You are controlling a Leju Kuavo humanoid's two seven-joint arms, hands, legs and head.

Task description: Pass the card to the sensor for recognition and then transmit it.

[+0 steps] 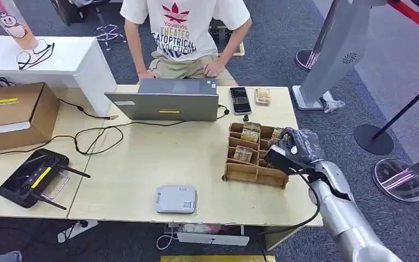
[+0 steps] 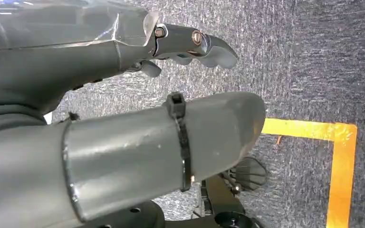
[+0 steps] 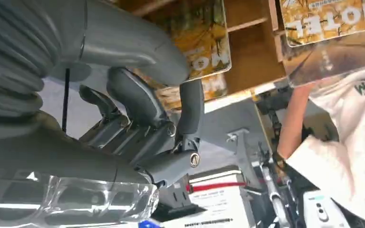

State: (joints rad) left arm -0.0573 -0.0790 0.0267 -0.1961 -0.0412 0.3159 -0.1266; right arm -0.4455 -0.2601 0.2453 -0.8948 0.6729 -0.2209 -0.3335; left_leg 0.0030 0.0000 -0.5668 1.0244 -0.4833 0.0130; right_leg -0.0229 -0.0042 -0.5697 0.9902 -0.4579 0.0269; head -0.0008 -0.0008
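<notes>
A wooden rack (image 1: 240, 172) with several compartments stands at the table's right side and holds yellow cards (image 1: 244, 154). My right hand (image 1: 292, 148) hangs over the rack's right-hand column. Up close, its thumb (image 3: 142, 45) and a dark finger (image 3: 191, 107) meet at the edge of a yellow card (image 3: 209, 45) lying in a compartment; whether they pinch it I cannot tell. The grey-white card sensor (image 1: 175, 199) lies near the table's front edge, well left of the rack. My left hand (image 2: 100, 61) hangs over grey carpet with nothing in it.
A person (image 1: 185, 33) sits behind a grey laptop (image 1: 166, 101) at the far edge. A phone (image 1: 240, 100) and a small card stack (image 1: 262, 96) lie behind the rack. A black controller (image 1: 33, 177), cables and a cardboard box (image 1: 11, 112) occupy the left.
</notes>
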